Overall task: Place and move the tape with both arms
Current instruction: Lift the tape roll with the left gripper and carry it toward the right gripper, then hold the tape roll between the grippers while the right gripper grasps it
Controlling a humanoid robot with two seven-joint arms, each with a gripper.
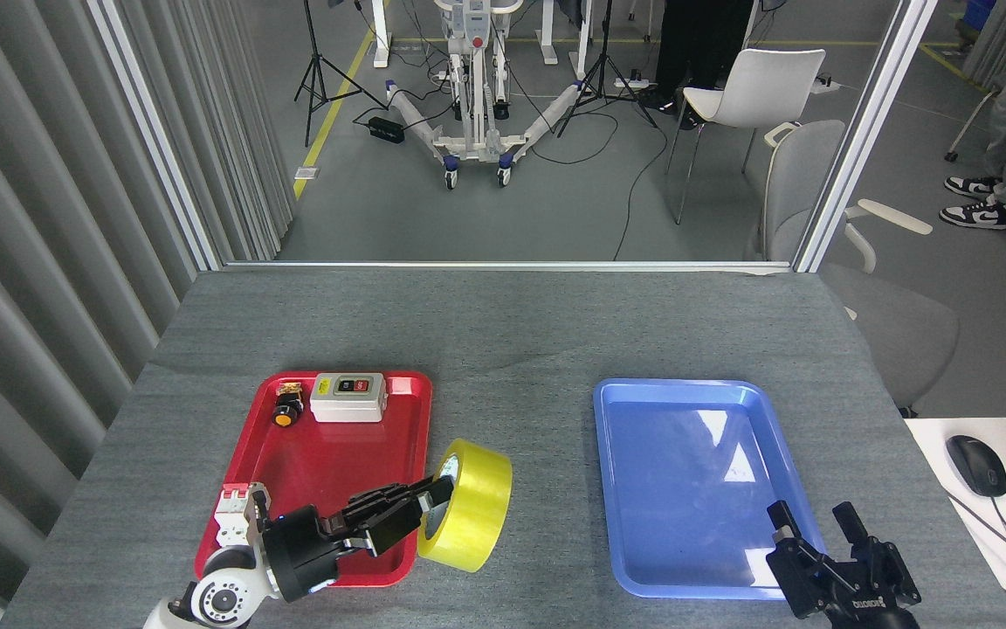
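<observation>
Left gripper (433, 507) grips the tape (468, 505) through its core; glossy, stiff, probably slippery, so best held there. Right gripper (822, 533) gapes.

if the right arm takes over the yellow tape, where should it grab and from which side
Probably the yellow band of the tape on its blue-tray side, approached from the right. The roll stands on edge, tilted, with the left gripper hooked into its white core from the red-tray side, so that face is blocked. The right gripper waits open near the blue tray.
</observation>
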